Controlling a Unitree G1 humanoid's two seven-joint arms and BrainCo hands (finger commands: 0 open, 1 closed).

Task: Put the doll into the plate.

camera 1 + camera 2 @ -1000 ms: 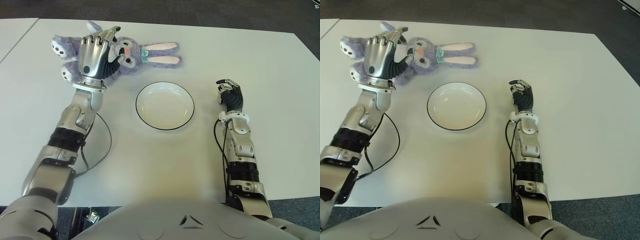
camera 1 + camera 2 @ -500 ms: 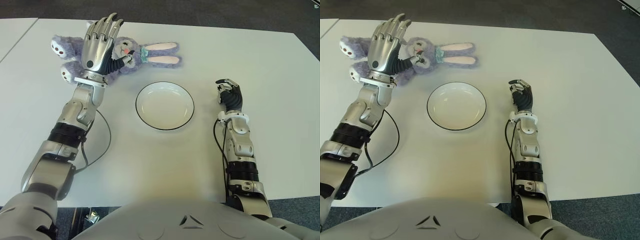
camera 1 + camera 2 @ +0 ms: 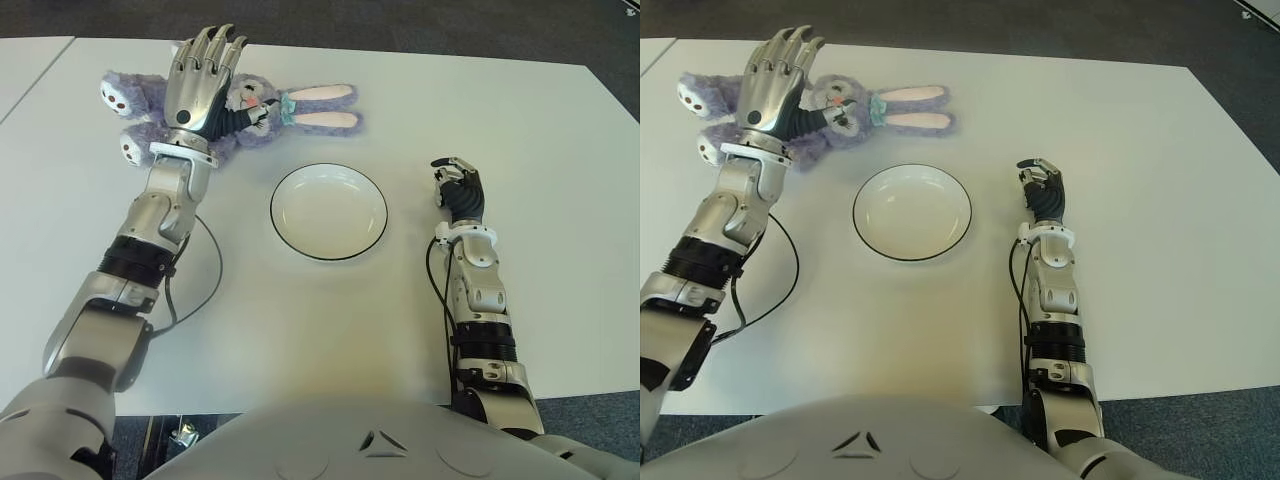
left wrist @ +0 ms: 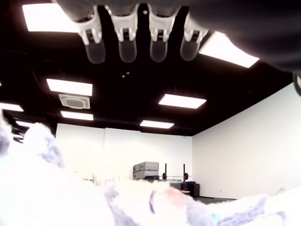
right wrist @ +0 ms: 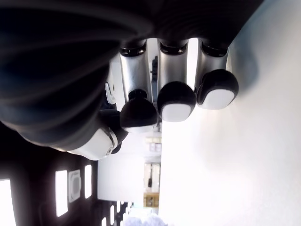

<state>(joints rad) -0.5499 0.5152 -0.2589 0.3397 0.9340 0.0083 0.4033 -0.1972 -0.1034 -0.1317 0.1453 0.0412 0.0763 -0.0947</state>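
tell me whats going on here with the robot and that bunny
The robot's left hand is over a purple stuffed bunny lying on the white table, fingers stretched out, not gripping it. The white plate nearby holds nothing. The right hand shows to the right of the plate, fingers curled.

Doll (image 3: pixel 255 105): purple plush bunny, lying flat on the white surface (image 3: pixel 450 110), long pink-lined ears pointing toward the robot's right, teal bow at the base of the ears. Plate (image 3: pixel 328 211): round, white, dark rim, empty, near the doll, not touching.
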